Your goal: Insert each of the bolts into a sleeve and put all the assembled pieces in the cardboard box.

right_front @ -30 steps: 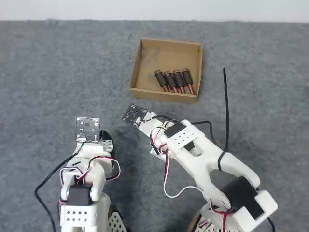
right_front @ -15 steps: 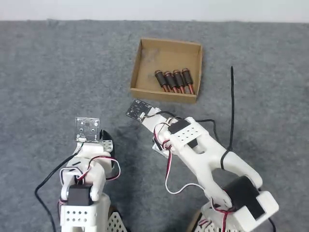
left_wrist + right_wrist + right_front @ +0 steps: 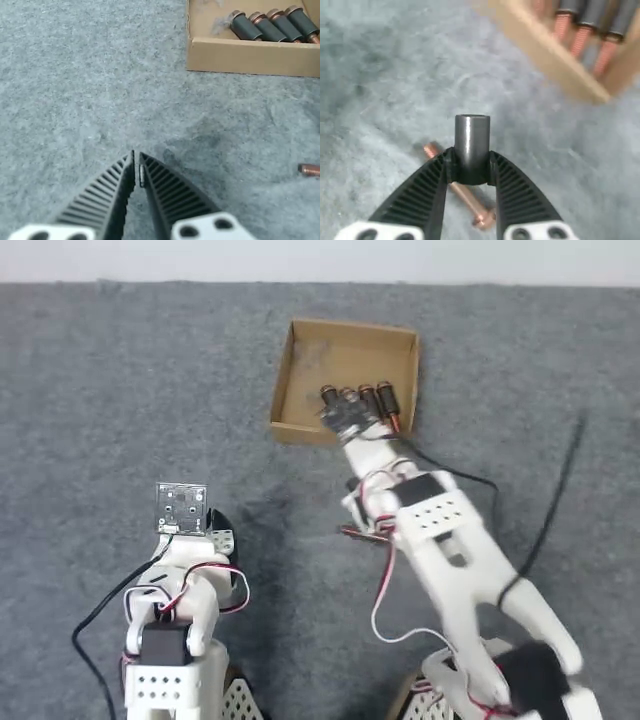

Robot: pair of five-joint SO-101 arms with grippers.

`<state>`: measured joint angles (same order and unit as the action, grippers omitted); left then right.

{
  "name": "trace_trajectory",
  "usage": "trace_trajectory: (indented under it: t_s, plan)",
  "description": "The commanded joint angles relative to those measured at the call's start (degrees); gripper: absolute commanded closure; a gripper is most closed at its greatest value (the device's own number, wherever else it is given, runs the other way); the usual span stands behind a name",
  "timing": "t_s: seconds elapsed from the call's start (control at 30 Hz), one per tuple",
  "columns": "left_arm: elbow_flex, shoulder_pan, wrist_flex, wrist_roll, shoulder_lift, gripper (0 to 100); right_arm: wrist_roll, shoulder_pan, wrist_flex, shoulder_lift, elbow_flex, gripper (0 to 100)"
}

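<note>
Just short of the box [image 3: 555, 65], a sleeve [image 3: 471, 135] stands upright, clamped at its lower end in my right gripper [image 3: 471, 157]. A bolt [image 3: 462, 197] lies loose on the carpet [image 3: 380, 75] beneath it, on the side away from the box, not yet inserted. Inside the box, four assembled pieces [image 3: 362, 405] lie side by side, so I judge this pair the last one left. My left gripper [image 3: 136, 167] sits well back from the box, nearly closed and holding nothing.
</note>
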<state>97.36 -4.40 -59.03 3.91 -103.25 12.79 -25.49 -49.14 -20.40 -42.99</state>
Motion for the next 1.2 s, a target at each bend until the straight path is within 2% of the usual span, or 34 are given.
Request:
trace_trajectory:
  t_s: [0.0, 0.13, 0.27, 0.37, 0.77, 0.93, 1.17]
  plan:
    - [-0.84, 0.09, 0.09, -0.88, -0.79, 99, -1.05, 3.38, -3.91, -7.6, 1.32, 97.5]
    - [-0.84, 0.09, 0.09, -0.88, -0.79, 99, -2.02, 7.08, -9.45, -11.74, 1.32, 97.5]
    - [-0.84, 0.09, 0.09, -0.88, -0.79, 99, -10.02, 11.91, -12.62, -15.52, -0.18, 97.5]
    - [-0.84, 0.09, 0.09, -0.88, -0.79, 99, -12.75, 15.16, -12.44, -18.95, -3.6, 97.5]
    - [-0.84, 0.09, -0.09, -0.88, -0.79, 99, -12.92, 33.8, 0.66, -35.65, -26.29, 97.5]
    - [-0.84, -0.18, 0.09, -0.88, -0.88, 99, -12.84, 42.95, 1.98, -38.64, -29.63, 97.5]
    - [-0.84, -3.52, 1.05, -0.44, -0.97, 99, -12.84, 50.07, 6.64, -39.34, -36.13, 97.3]
